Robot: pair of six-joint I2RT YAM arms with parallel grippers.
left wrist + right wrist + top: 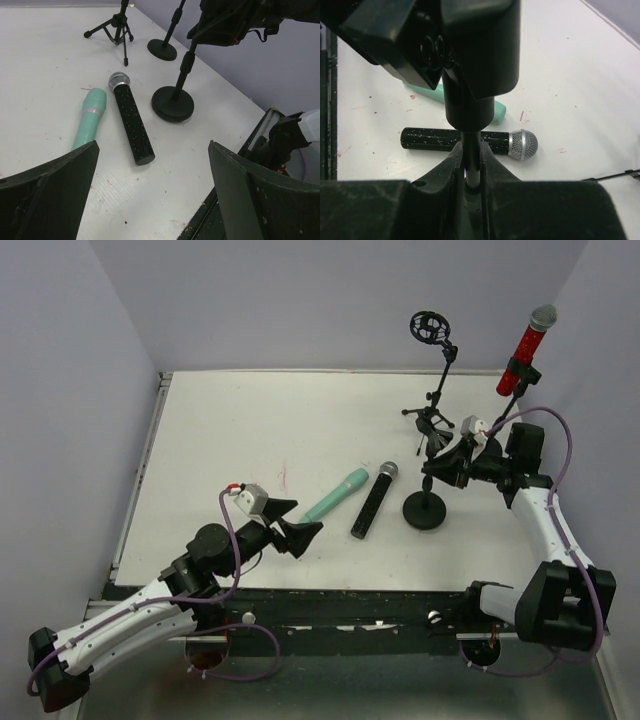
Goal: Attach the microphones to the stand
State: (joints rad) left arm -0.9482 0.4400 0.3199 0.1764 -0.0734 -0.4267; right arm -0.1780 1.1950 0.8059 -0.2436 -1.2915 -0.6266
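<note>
The mint-green microphone (335, 495) and the black microphone (372, 501) with a silver mesh head lie side by side on the table. The red microphone (526, 350) sits in the clip of a stand at the back right. My left gripper (297, 527) is open and empty, just near-left of the mint microphone. In the left wrist view both the mint microphone (90, 120) and the black one (131, 120) lie ahead of its fingers (55, 185). My right gripper (447, 468) is shut on the pole of a round-base stand (425, 510). The right wrist view shows the pole (472, 165) between its fingers.
A tripod stand (431, 420) with an empty ring mount (429, 326) stands at the back. The red microphone's stand has a second round base (161, 50). The table's near edge (330, 592) runs below my left arm. Purple walls close in the left, back and right.
</note>
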